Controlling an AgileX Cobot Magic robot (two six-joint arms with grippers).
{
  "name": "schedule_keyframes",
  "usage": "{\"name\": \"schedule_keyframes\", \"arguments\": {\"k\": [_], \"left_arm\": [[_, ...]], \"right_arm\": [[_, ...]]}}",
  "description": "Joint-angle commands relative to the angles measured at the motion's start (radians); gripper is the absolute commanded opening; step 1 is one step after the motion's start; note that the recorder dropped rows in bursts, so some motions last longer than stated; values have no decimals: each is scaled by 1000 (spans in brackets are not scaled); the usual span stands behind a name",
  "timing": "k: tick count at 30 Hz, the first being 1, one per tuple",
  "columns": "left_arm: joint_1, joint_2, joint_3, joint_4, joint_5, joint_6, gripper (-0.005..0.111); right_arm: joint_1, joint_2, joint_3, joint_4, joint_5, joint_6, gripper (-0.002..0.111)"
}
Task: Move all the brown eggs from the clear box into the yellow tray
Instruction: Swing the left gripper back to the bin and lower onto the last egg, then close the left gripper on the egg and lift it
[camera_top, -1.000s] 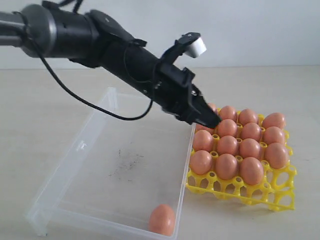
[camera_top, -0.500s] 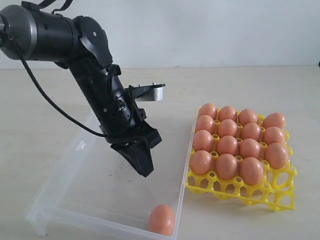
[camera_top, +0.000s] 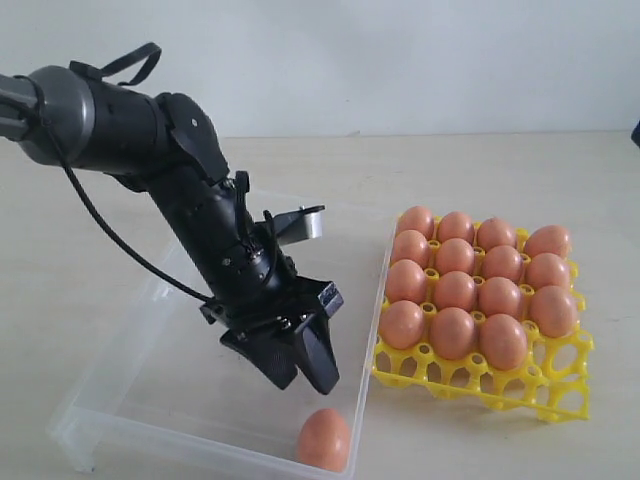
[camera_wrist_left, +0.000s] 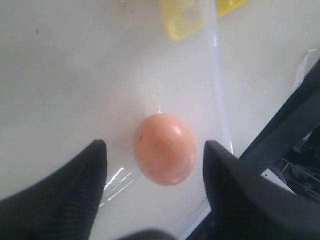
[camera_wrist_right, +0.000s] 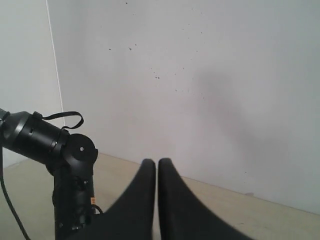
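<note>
One brown egg (camera_top: 324, 438) alone in the clear box (camera_top: 108, 368), on its floor at the near right corner, close to the near wall and the right wall. Wide bare floor to the left and behind. Left fingers (camera_wrist_left: 75, 190) spread apart and empty, poised just above the egg, one to each side in the wrist view, touching neither egg nor wall. Yellow tray (camera_top: 560, 396) just beside the box's right wall on the pale surface (camera_top: 90, 200), holding the other brown eggs (camera_top: 455, 290). Right fingers (camera_wrist_right: 145, 192) pressed together on nothing, facing a blank wall.
</note>
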Motion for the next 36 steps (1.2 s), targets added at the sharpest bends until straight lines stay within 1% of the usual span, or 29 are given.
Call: {"name": "schedule_keyframes", "arguments": {"k": [1,5,13,15,16,17,19,20,21,25,27,29,33,36], "left_arm": [[-32,44,10,-32,-6,-10,55],[-52,81,8,-39,-13,-10,55],[-58,91,8,-46,-13,-22,54],[-58,91,8,-46,-14,-22,52],[-58,91,8,-46,-15,-22,48],[-58,91,8,-46,-18,-22,41],[-58,91,8,-46,-20,-14,23],[-58,91,8,-46,-20,13,11],[-58,91,8,-46,-20,50,5],[-56,91,-5,-55,-20,129,4],[-55,91,-25,-44,-36,143,4],[-52,84,-42,-45,-76,143,4],[-40,44,-67,-38,-204,143,4],[-33,3,-67,4,-300,143,4]], "right_arm": [[0,-4,-5,-1,9,-10,0],[0,-4,-5,-1,9,-10,0],[0,-4,-5,-1,12,-10,0],[0,-4,-5,-1,12,-10,0],[0,-4,-5,-1,12,-10,0],[0,-4,-5,-1,12,-10,0],[0,-4,-5,-1,12,-10,0],[0,-4,-5,-1,12,-10,0],[0,-4,-5,-1,12,-10,0],[0,-4,-5,-1,14,-10,0],[0,-4,-5,-1,16,-10,0],[0,-4,-5,-1,16,-10,0],[0,-4,-5,-1,20,-10,0],[0,-4,-5,-1,23,-10,0]]}}
